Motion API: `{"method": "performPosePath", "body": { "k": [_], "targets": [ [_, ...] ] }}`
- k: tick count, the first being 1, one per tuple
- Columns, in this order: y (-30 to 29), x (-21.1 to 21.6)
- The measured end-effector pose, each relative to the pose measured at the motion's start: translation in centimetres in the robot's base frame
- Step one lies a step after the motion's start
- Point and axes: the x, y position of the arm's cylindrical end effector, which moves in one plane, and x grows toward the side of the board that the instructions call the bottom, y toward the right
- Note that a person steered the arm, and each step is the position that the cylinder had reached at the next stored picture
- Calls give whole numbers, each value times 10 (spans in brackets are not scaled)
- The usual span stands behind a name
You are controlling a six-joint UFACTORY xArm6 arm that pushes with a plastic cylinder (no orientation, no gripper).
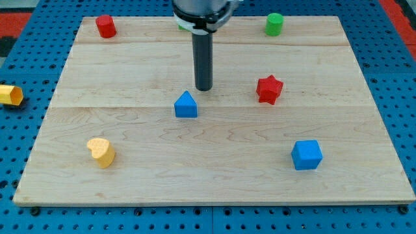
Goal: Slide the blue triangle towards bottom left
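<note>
Pale wood board (214, 175) fills most of the view, sitting on a blue pegboard (396, 78). My rod comes down from the top edge near centre, and my tip (203, 89) rests on the wood just above and slightly right of the blue triangle (186, 105), v. close but can't tell if touching. No gripper on me, only the rod, so nothing to open or close.

Blue triangle sits approx mid-board, a bit left of centre, apex pointing to the top edge, flat base toward the bottom edge; no clear long axis.

Blue cube (306, 155) is near the bottom right corner. Red star (269, 89) is right of my tip, well apart. Yellow heart (101, 152) is near the bottom left corner. Red cylinder (105, 26) is at the top left corner, green cylinder (274, 24) along the top edge toward the right. Off the board at the left, a yellow block (10, 95) lies on the pegboard. No containers.
</note>
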Motion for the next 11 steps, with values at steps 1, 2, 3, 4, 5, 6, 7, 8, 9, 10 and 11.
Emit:
{"method": "performPosePath", "body": {
  "k": [1, 2, 3, 4, 5, 6, 7, 8, 9, 10, 11],
  "targets": [
    [-37, 33],
    [-34, 56],
    [-56, 90],
    [-113, 102],
    [-89, 102],
    [-97, 102],
    [-119, 102],
    [-139, 102],
    [-147, 102],
    [-152, 102],
    [-157, 102]
  ]
}}
